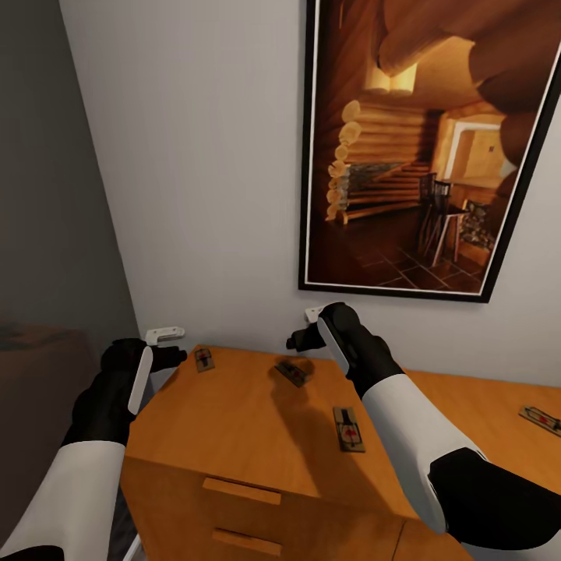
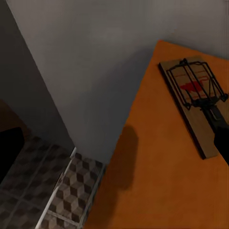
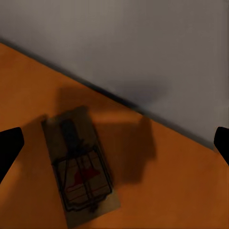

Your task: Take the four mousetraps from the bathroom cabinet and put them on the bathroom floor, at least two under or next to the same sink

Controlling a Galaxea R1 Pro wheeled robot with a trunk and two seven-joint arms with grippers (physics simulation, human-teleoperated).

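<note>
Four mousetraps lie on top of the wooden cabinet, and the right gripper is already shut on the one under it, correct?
Not quite. Four mousetraps do lie on the cabinet, but the right gripper is open, hanging above the mousetrap without touching it; the right wrist view shows its fingertips spread wide apart.

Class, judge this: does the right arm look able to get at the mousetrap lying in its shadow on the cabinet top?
Probably yes. The right gripper hangs open above that mousetrap, nothing between them.

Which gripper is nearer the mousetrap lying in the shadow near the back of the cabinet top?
Right. The right gripper hovers just above that mousetrap, fingers spread. The left gripper is off by the cabinet's left edge, beside the corner mousetrap.
</note>
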